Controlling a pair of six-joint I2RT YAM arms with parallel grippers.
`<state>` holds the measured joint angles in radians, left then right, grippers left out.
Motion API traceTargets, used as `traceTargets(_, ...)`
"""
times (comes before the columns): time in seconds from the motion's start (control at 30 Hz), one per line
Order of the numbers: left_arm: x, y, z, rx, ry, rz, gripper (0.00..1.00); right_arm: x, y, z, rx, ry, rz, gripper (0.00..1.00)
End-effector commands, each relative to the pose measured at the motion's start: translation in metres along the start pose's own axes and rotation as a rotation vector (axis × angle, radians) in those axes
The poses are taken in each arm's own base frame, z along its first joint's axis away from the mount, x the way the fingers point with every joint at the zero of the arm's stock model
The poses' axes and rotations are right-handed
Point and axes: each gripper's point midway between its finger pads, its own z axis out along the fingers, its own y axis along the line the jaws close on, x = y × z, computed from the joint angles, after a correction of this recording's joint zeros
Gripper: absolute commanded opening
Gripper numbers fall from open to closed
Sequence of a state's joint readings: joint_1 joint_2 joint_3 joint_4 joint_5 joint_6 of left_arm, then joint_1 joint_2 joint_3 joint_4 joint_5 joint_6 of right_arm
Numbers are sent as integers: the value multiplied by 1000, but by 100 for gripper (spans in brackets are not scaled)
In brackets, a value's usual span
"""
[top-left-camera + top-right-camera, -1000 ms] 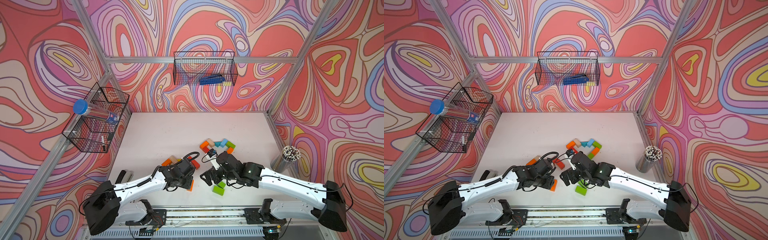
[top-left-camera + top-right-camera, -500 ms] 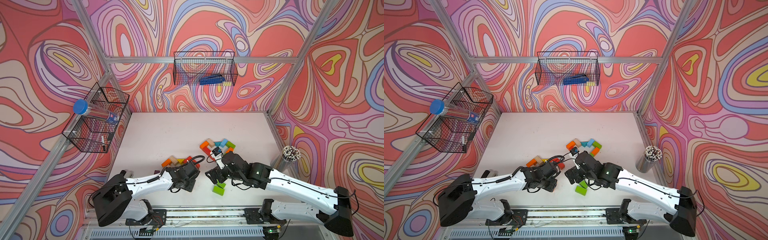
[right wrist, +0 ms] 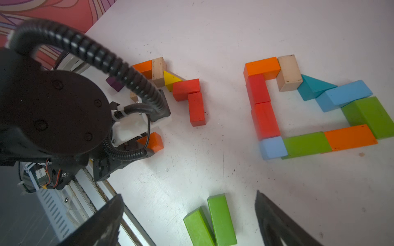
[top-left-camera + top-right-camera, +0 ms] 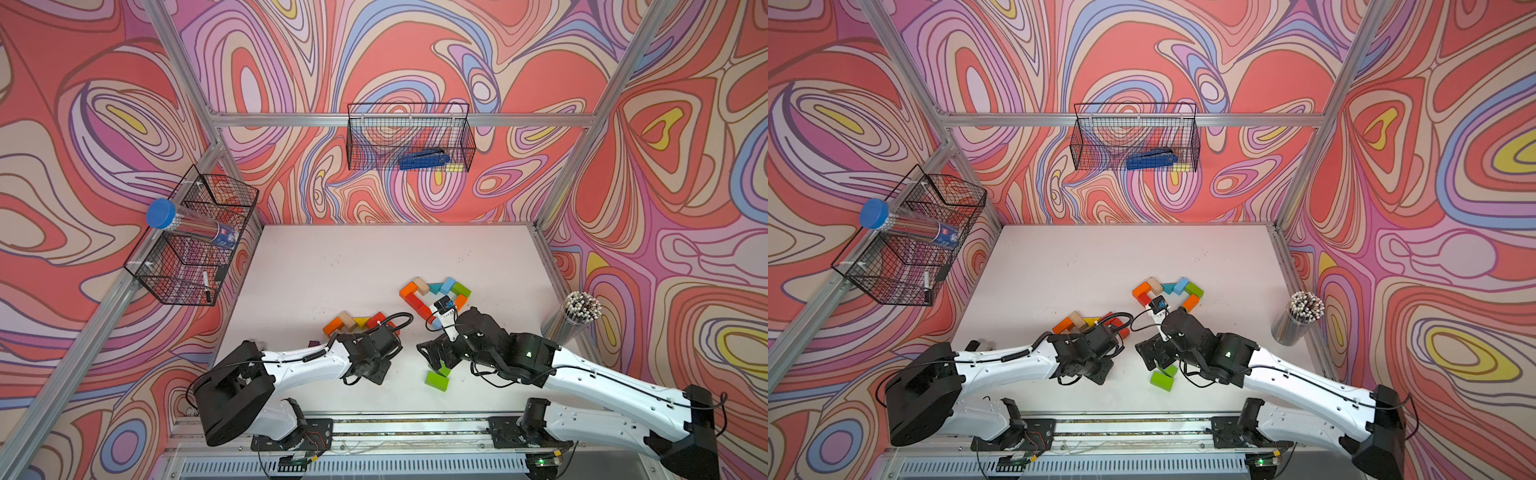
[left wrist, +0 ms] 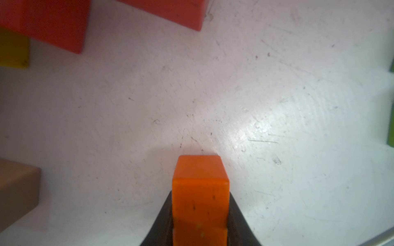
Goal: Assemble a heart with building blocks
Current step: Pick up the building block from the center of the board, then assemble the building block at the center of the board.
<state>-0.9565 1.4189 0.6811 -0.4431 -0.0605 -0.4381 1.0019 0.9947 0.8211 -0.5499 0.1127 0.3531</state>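
In the left wrist view my left gripper [image 5: 200,200] is shut on an orange brick [image 5: 200,187], low over the table; the right wrist view shows the same orange brick [image 3: 154,141] between those jaws. My right gripper [image 3: 188,194] hangs open above two green bricks [image 3: 221,217] lying side by side near the front edge, touching neither. Further back lies a closed ring of building blocks [image 4: 408,289] in orange, wood, teal, light blue, green and red. To its left sits a loose cluster [image 4: 345,322]: orange, wood, a yellow wedge, two red bricks and a purple cube [image 3: 115,83].
A cup of pencils [image 4: 575,316] stands at the table's right edge. Wire baskets hang on the left wall [image 4: 195,237] and the back wall [image 4: 409,137], the latter holding a blue stapler. A metal rail [image 4: 374,424] runs along the front.
The left jaws have closed in on the orange brick, and that arm has drawn lower. The right arm has drifted slightly right, jaws still open over the green bricks.
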Motion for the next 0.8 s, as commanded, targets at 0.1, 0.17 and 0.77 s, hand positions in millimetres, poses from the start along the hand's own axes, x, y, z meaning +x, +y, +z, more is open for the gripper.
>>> traceTargets(0.1, -14, 10, 6, -67, 3, 85, 23, 2, 7, 1, -54, -18, -36, 93)
traceTargets(0.17, -19, 13, 9, -70, 3, 78, 22, 3, 9, 0, -73, -27, -48, 93)
traceTargets(0.77, -49, 17, 26, -52, 17, 134, 23, 14, 15, -9, -146, -64, -95, 92)
